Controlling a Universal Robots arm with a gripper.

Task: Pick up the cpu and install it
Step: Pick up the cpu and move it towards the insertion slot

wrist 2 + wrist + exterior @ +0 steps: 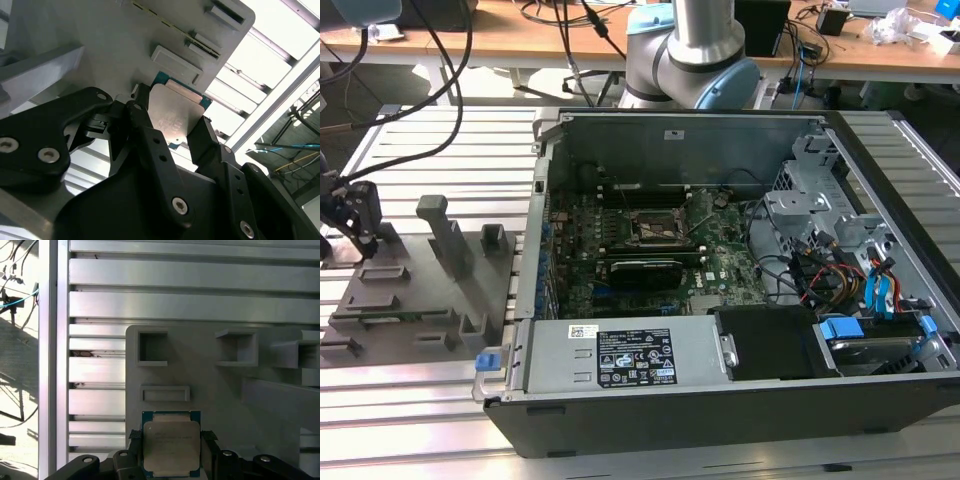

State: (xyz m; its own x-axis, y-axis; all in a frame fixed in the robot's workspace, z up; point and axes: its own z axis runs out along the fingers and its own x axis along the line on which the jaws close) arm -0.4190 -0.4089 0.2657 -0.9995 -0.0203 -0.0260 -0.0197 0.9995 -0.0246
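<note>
One step of two in hand, most probably: the pick-up, with the install not yet begun. Low over the grey tray point(420, 290) the gripper point(362, 240), at 9 o'clock from the open case point(720, 420) in the exterior view. Flat over the tray the cpu point(171, 445), silver plate up, between the two black fingers point(202, 140) in both wrist views. Closed against two opposite edges of the cpu, apparently grasping it; cannot tell whether lifted clear of the tray. Well apart, at about 3 o'clock from the gripper, the socket point(658, 228) inside the case. Next move, as a judgement only: calls for a firm, level hold on the edges, because of the thin flat shape, easy to tilt or slip.
</note>
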